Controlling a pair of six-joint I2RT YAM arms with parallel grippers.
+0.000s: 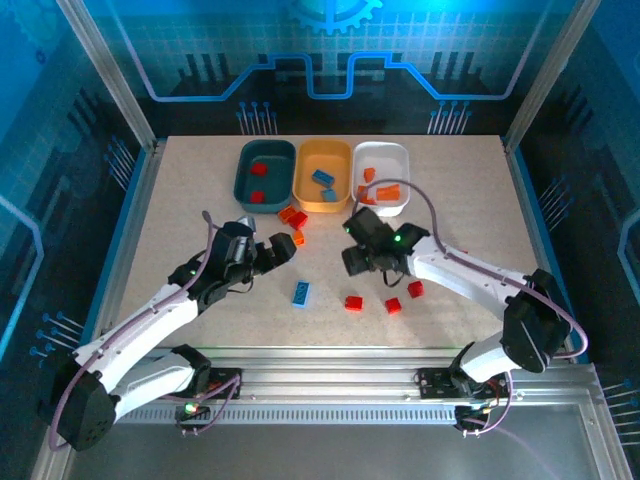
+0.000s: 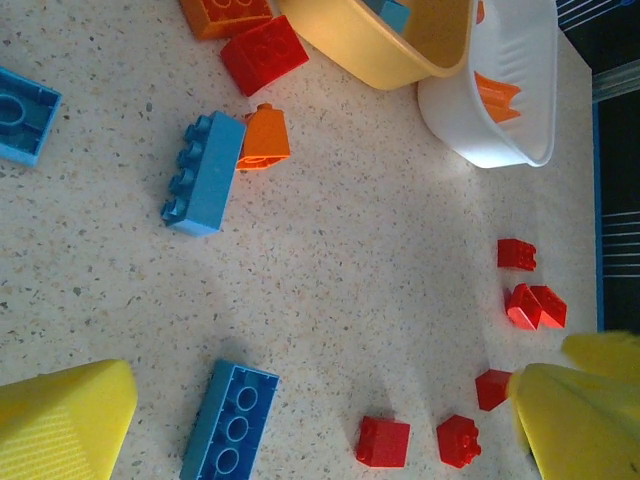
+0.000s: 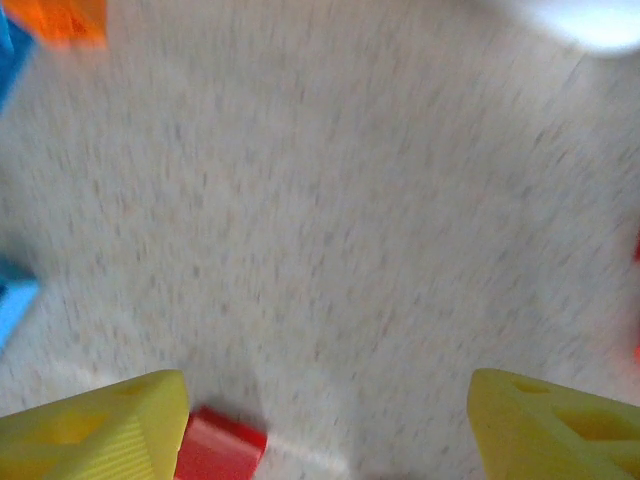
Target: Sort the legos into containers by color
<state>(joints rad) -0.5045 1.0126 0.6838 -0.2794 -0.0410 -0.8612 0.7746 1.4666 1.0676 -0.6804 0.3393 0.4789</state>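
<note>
Three trays stand at the back: dark teal (image 1: 243,178) with red legos, yellow-orange (image 1: 303,180) with blue ones, white (image 1: 403,170) with orange ones. My left gripper (image 1: 283,250) (image 2: 320,440) hangs open over the table. A blue brick (image 2: 230,420) (image 1: 301,292) and a red brick (image 2: 384,441) lie between its fingers, touching neither. My right gripper (image 1: 357,262) (image 3: 325,430) is open above bare table, in a blurred view. A red brick (image 3: 220,450) lies just inside its left finger (image 3: 95,425).
Loose red legos (image 1: 354,303) (image 1: 393,306) (image 1: 415,289) lie near the front right. An orange and a red piece (image 1: 293,215) sit before the trays, and an orange one (image 1: 298,238) (image 2: 264,137) beside a blue brick (image 2: 203,172). Metal frame posts bound the table.
</note>
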